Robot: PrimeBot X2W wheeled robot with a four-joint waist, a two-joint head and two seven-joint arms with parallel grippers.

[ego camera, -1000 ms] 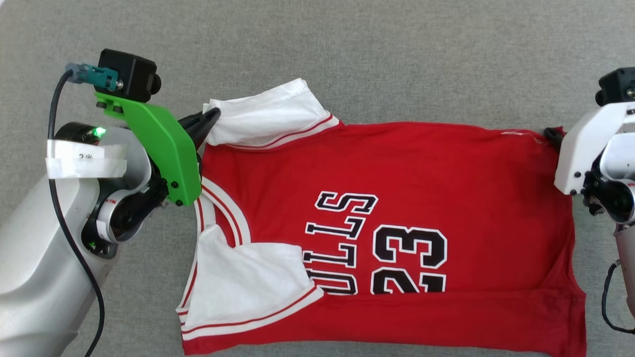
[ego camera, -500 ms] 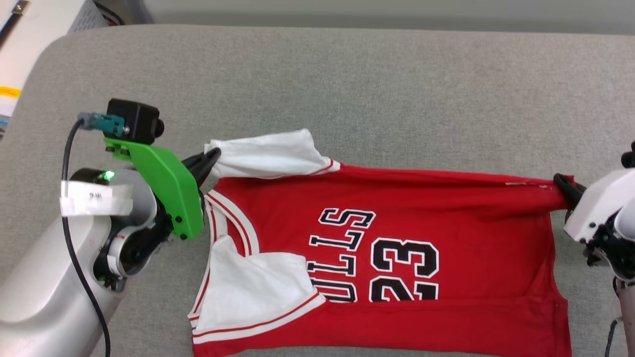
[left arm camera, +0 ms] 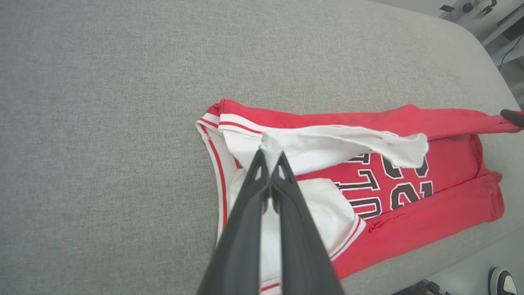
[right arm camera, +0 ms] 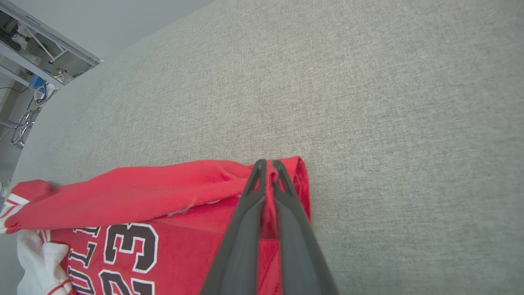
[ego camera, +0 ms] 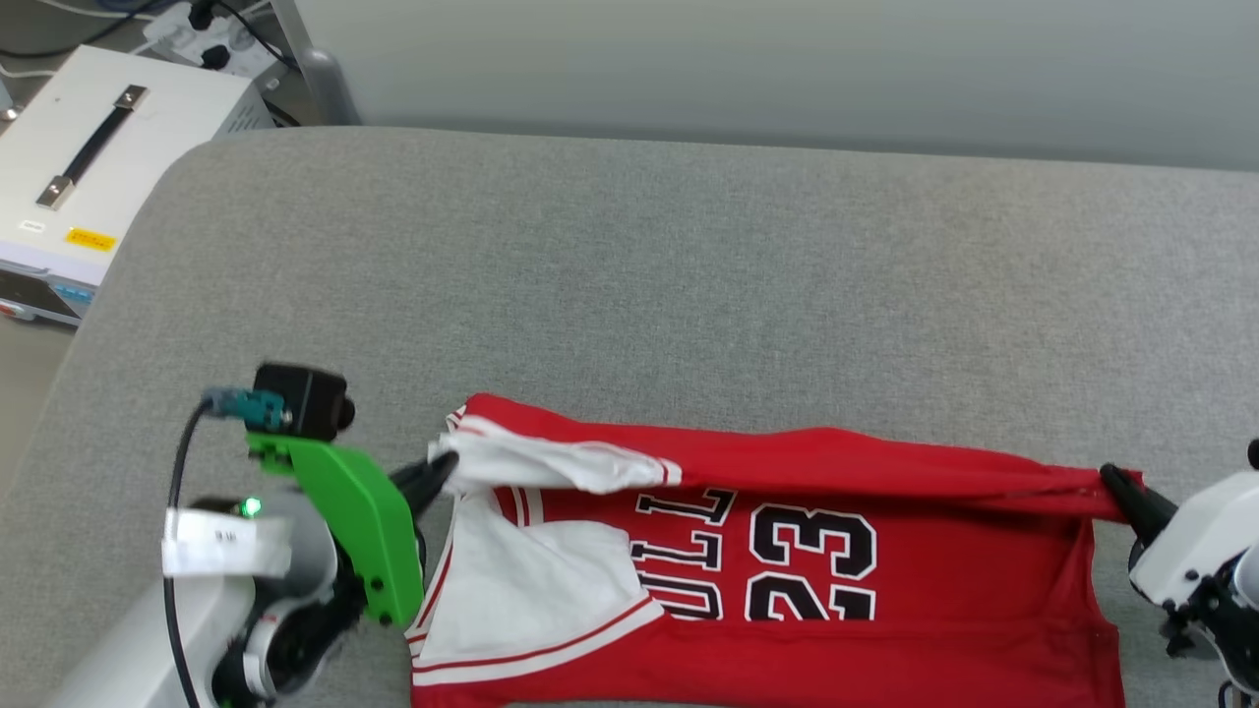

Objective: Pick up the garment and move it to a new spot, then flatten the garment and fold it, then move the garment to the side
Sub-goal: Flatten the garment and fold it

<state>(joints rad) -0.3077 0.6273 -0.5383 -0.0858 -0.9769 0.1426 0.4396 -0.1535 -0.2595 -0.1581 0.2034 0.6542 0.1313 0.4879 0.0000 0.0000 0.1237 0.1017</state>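
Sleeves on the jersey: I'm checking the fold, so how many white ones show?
2. One sleeve is pinched in the left gripper at the far edge; the other sleeve lies flat on the jersey, nearer the robot.

garment [ego camera: 944, 551] across near part of padded surface [ego camera: 689, 275], far edge lifted over its middle, left gripper [ego camera: 438, 477] at left end (on a sleeve [ego camera: 551, 462]), right gripper [ego camera: 1116, 482] at right corner, box [ego camera: 128, 157] beyond surface's far-left corner, probably lower down

- The left hand [left arm camera: 270, 159] pinches the garment [left arm camera: 434, 205] by its white sleeve [left arm camera: 348, 144], fingers closed.
- A red edge stretches toward three o'clock above the grey bench [left arm camera: 102, 123].
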